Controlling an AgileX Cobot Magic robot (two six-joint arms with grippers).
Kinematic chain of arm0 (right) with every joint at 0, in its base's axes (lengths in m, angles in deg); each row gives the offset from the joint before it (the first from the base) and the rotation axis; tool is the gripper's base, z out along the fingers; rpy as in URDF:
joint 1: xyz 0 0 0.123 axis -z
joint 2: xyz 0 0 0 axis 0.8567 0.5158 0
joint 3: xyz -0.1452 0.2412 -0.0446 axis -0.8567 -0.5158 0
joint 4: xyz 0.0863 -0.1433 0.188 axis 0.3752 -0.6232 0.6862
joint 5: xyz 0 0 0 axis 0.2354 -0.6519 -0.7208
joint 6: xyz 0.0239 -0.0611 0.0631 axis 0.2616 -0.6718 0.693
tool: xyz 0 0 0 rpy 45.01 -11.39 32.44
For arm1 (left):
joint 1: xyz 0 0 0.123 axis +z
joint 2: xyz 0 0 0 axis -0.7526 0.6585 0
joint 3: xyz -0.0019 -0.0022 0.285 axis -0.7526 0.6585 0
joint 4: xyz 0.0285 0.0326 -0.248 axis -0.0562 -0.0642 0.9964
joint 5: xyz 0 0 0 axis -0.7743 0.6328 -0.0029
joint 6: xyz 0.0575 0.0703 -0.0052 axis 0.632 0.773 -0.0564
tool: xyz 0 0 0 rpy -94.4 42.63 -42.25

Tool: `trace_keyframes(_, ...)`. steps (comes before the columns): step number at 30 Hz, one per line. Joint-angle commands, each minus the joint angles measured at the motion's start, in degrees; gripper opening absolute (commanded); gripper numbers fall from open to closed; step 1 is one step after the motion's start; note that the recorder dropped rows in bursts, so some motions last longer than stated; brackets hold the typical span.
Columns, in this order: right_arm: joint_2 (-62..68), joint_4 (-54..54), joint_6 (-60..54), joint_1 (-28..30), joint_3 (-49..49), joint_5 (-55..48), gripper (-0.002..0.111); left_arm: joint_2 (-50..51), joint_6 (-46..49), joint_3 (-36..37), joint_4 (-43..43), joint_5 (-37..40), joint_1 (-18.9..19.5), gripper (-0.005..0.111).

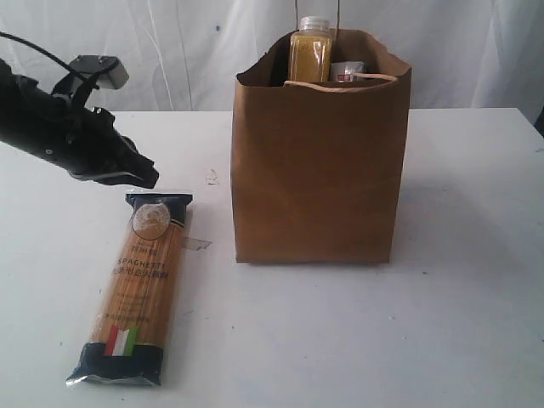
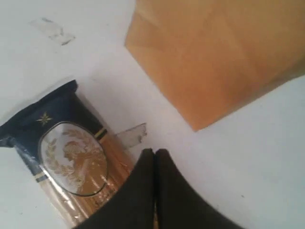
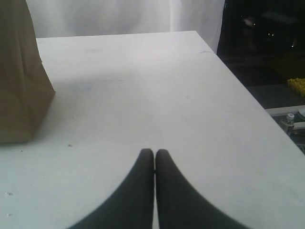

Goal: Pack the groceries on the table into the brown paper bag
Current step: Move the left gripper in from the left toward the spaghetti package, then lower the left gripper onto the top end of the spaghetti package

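Note:
The brown paper bag (image 1: 314, 170) stands upright on the white table (image 1: 459, 323). A yellow-grain bottle (image 1: 310, 53) and a silver-topped can (image 1: 347, 71) poke out of its top. A long spaghetti packet (image 1: 136, 285) lies flat left of the bag. My left gripper (image 1: 146, 177) hovers shut and empty well above the table, near the packet's far, dark-blue end (image 2: 66, 143); in the left wrist view its tips (image 2: 154, 152) are pressed together. The bag's bottom corner (image 2: 209, 62) shows there too. My right gripper (image 3: 154, 152) is shut, empty, over bare table beside the bag (image 3: 19, 81).
A small scrap of clear tape (image 1: 197, 244) lies between the packet and the bag, and shows again as tape (image 2: 131, 135) in the left wrist view. The table's right edge (image 3: 243, 90) drops off to a dark floor. A white curtain hangs behind.

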Motion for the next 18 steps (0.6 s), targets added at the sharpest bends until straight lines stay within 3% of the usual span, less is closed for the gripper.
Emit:
trace_keyframes(1,-0.27,-0.56,0.65,-0.08,-0.31,0.24,0.000,-0.10,-0.69,4.10,1.49,-7.96,-0.30,0.000)
trace_keyframes(6,-0.27,-0.56,0.65,-0.08,-0.31,0.24,0.000,-0.33,-0.60,4.22,-0.44,-3.59,-0.30,0.000)
trace_keyframes(9,-0.27,-0.56,0.65,-0.08,-0.31,0.24,0.000,-0.20,-0.71,4.22,-7.29,-1.84,-0.30,0.005)
trace_keyframes(10,-0.27,-0.56,0.65,-0.08,-0.31,0.24,0.000,-0.20,-0.71,4.22,-9.15,-1.48,-0.30,0.011)
trace_keyframes(11,-0.27,-0.56,0.65,-0.08,-0.31,0.24,0.000,-0.20,-0.59,4.22,-12.17,-0.52,-0.30,0.029)
trace_keyframes(12,-0.27,-0.56,0.65,-0.08,-0.31,0.24,0.000,-0.20,-0.59,4.22,-13.05,-0.01,-0.30,0.058)
trace_keyframes(15,-0.27,-0.56,0.65,-0.08,-0.31,0.24,0.000,-0.20,-0.82,5.05,-10.83,-3.19,-0.33,0.105)
trace_keyframes(18,-0.27,-0.56,0.65,-0.08,-0.31,0.24,0.000,-0.20,-1.04,5.02,-9.89,-5.85,-0.33,0.105)
